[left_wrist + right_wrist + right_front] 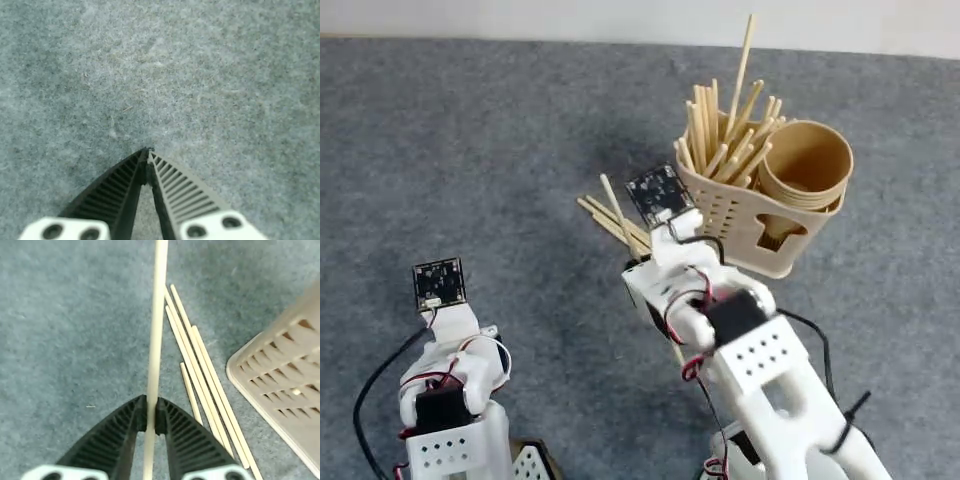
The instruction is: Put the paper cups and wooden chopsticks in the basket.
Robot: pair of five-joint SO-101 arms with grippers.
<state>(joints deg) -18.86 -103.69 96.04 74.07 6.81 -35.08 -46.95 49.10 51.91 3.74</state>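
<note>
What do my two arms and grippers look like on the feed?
Both the left arm and right arm are white plastic with perforated panels, trailed by red and black cables. A dark square circuit board tops each wrist. The left gripper and right gripper have ribbed, tapering fingers, mostly black, on white bases.

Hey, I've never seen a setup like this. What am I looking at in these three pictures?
These are two small robot arms at a grey felt-covered table. The high view looks down from a fixed overhead camera. The two wrist views come from cameras on each arm's wrist, looking along its hand. The left hand is closed on nothing, over the table. The right hand pinches one wooden chopstick. More loose chopsticks lie beside a beige basket, which already holds paper cups and a bunch of chopsticks.
</note>
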